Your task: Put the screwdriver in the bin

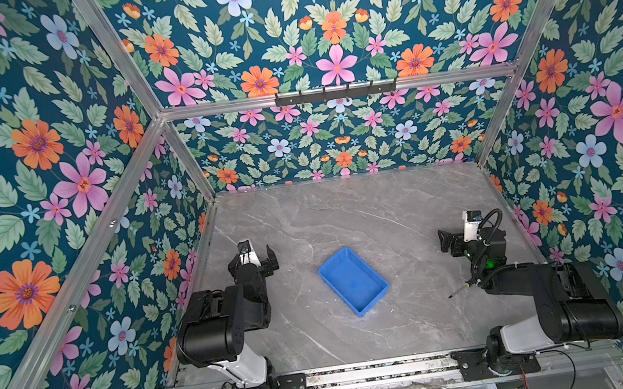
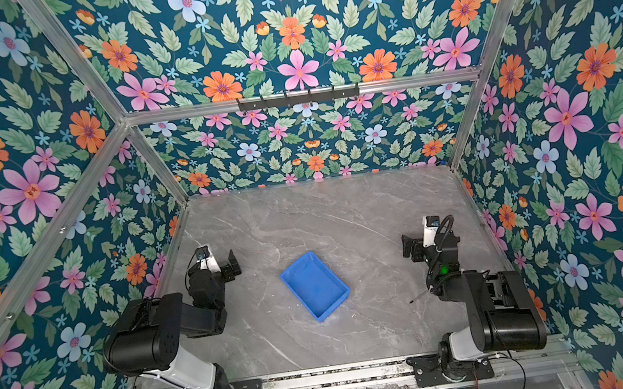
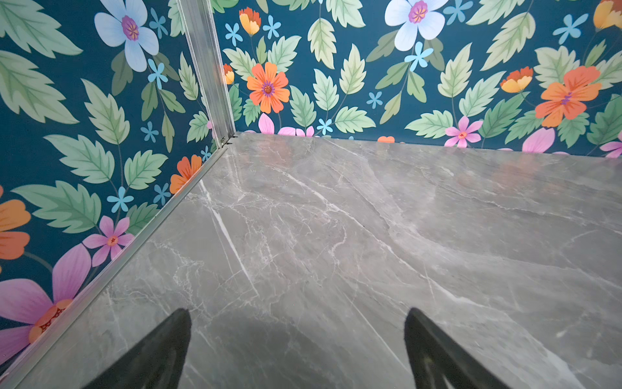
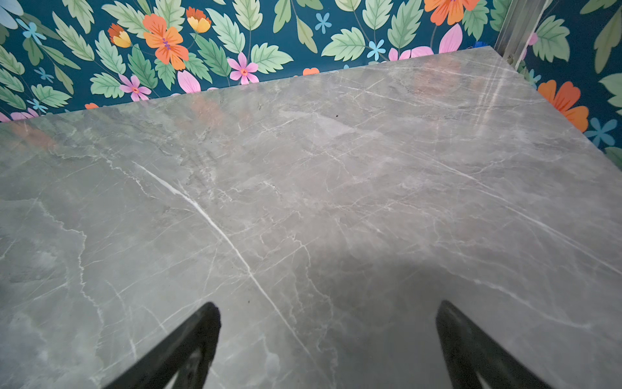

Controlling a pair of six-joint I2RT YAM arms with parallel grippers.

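Blue plastic, the bin (image 1: 354,280) sits askew on the marble table (image 1: 344,207), between the two grippers and apart from both. Left gripper (image 3: 298,311) and right gripper (image 4: 327,304) stand wide, holding nothing, over bare marble. Behind the right gripper, toward its arm's base, the screwdriver (image 1: 459,291) lies on the table. Only its thin shaft shows from under the arm.

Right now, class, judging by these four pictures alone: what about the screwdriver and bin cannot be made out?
- Handle of the screwdriver: hidden by the right arm in both top views; only the shaft shows.
- Its tip: too small in both top views to tell the type.
- The bin and screwdriver: outside both wrist views.
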